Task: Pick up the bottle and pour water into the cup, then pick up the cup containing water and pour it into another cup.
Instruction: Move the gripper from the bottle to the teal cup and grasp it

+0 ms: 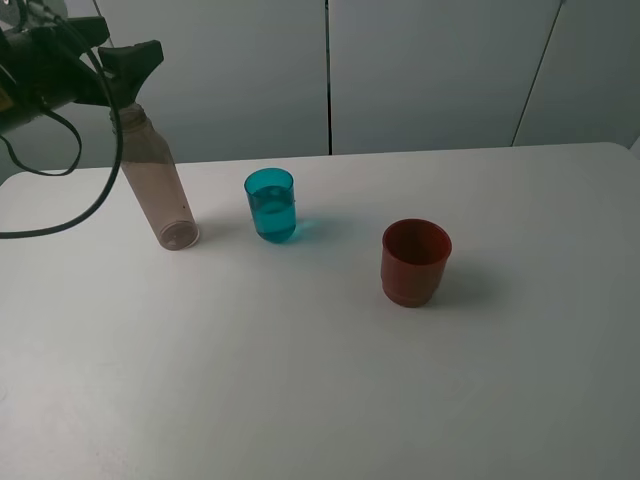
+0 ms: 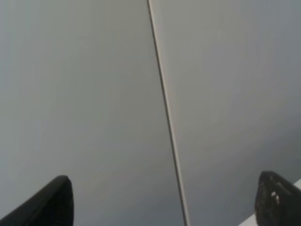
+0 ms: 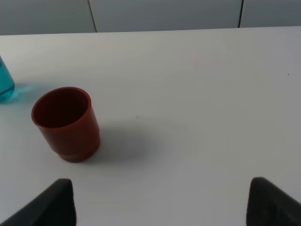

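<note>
- Bottle (image 1: 155, 185) is found at the left of the table (image 1: 300, 390), standing on its base, uncapped and touched by nothing.
- Left gripper (image 2: 165, 186) is held just above the bottle's neck. Its fingers (image 2: 51, 202) are spread wide and nothing is gripped. Only the wall (image 2: 94, 94) is seen between them in the left wrist view.
- Teal cup (image 1: 271, 205) is set upright just right of the bottle and apart from it. It is partly filled with water.
- Red cup (image 1: 415, 262) is placed further right and nearer the front, upright and well apart from the teal cup.
- Right gripper (image 3: 162, 188) is seen only in its own wrist view. Its fingers are spread wide and nothing is gripped. The red cup is seen ahead of it on the table, to one side.
</note>
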Motion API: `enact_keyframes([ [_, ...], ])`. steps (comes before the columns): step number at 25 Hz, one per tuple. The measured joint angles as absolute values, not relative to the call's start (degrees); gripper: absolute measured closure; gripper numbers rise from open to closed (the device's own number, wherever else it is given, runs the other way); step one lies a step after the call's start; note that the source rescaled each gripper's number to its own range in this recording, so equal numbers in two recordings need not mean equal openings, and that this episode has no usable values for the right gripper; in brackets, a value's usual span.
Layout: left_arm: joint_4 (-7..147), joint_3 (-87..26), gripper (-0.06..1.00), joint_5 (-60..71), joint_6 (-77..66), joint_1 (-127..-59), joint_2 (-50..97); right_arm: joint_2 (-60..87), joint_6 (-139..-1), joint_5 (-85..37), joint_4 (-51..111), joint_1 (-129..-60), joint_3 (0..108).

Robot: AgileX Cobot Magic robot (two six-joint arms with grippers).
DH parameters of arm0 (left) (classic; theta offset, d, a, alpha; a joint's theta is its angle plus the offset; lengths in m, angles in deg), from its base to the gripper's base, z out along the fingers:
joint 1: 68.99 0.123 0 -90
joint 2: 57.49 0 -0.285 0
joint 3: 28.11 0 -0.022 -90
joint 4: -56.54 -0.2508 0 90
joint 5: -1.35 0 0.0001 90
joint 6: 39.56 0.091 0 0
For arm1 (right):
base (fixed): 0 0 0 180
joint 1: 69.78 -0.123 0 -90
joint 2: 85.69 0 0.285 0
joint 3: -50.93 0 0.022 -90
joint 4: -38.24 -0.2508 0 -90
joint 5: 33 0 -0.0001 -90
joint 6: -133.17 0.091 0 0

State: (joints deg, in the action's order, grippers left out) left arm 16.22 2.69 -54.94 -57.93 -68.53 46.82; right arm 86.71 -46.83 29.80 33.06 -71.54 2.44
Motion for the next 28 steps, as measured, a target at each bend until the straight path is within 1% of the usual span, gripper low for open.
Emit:
enact_keyframes([
  [5, 16.2, 2.7, 0.0, -45.2, -63.3, -77.7, 42.2, 86.7, -46.8, 29.8, 33.1, -71.5, 2.4],
  [9, 16.8, 2.7, 0.0, -39.8, -64.0, -85.4, 41.9, 86.7, -46.8, 29.8, 33.1, -71.5, 2.4],
  [12, 19.6, 2.7, 0.0, -37.9, -64.3, -89.3, 42.4, 86.7, -46.8, 29.8, 33.1, -71.5, 2.4],
  [18, 29.1, 2.7, 0.0, -33.1, -63.4, -93.6, 47.7, 86.7, -46.8, 29.8, 33.1, -71.5, 2.4],
  [24, 38.3, 2.7, 0.0, -27.3, -55.5, -95.7, 54.4, 86.7, -46.8, 29.8, 33.1, -71.5, 2.4],
  [26, 39.7, 3.9, 0.0, -28.3, -54.3, -95.7, 55.4, 86.7, -46.8, 29.8, 33.1, -71.5, 2.4],
  [28, 40.2, 6.1, 0.0, -32.4, -52.9, -95.7, 56.2, 86.7, -46.8, 29.8, 33.1, -71.5, 2.4],
])
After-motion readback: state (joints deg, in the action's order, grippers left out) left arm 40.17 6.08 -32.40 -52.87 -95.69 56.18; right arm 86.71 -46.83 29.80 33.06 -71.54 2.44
